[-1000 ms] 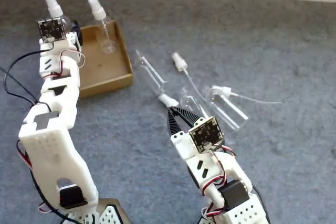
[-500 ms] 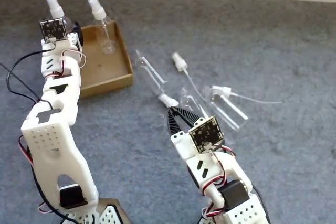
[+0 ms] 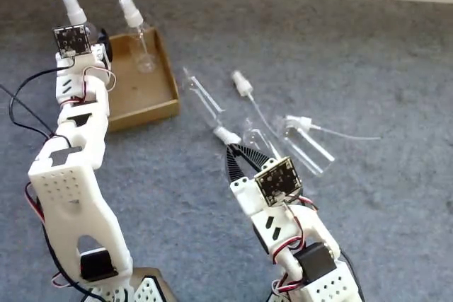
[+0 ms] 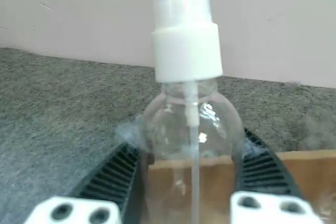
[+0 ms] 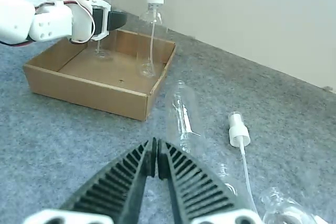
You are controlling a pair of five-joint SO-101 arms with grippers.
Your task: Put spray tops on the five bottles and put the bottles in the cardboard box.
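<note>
My left gripper (image 4: 189,148) is shut on a clear bottle (image 4: 191,124) with a white spray top (image 4: 185,40), held upright at the far corner of the cardboard box (image 3: 145,112). From the right wrist, that bottle's base (image 5: 102,53) sits on the box floor. A second topped bottle (image 3: 138,33) stands in the box beside it. My right gripper (image 5: 156,153) is shut and holds nothing, low over the carpet, with a loose spray top (image 3: 226,134) just beyond its tip.
On the carpet to the right of the box lie an uncapped bottle (image 3: 200,92), a loose spray top (image 3: 242,84) with its long tube, and two more clear bottles (image 3: 309,148) with another spray top (image 3: 299,122) beside them. A pale wall runs behind the box.
The left arm shifted a touch to the right with its bottle a second ago, and is still moving slowly. The right arm has not moved.
</note>
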